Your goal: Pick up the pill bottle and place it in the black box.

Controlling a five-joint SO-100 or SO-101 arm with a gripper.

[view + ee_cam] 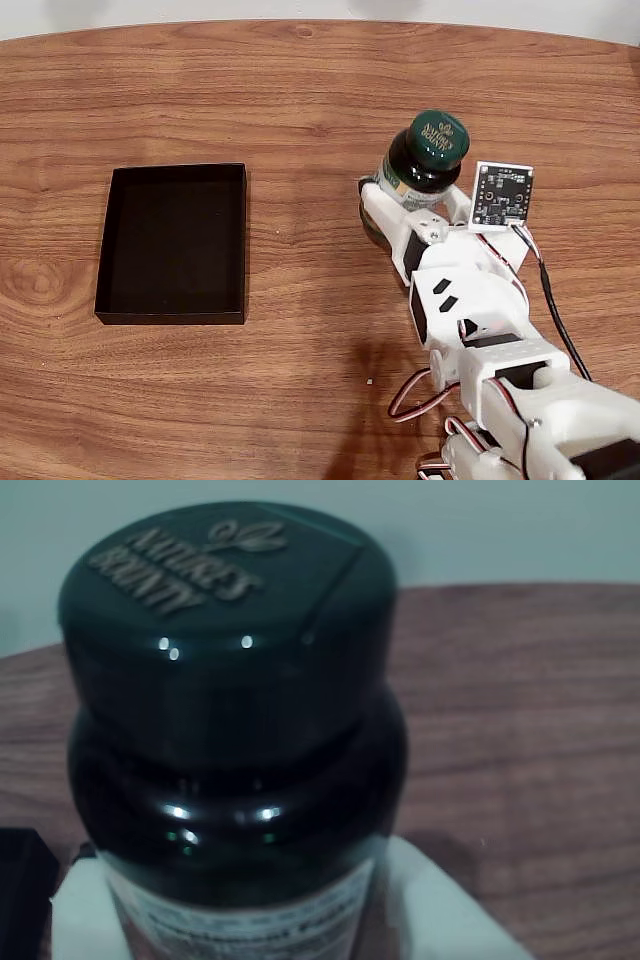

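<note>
Gripper (412,205) pinching pill bottle (425,158), grab done; black box (172,243) at 9 o'clock, still empty on counter (300,90).

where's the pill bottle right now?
In the fixed view the pill bottle sits right of centre, held between the end effector fingers, well to the right of the black box; none of it is over the box.
</note>
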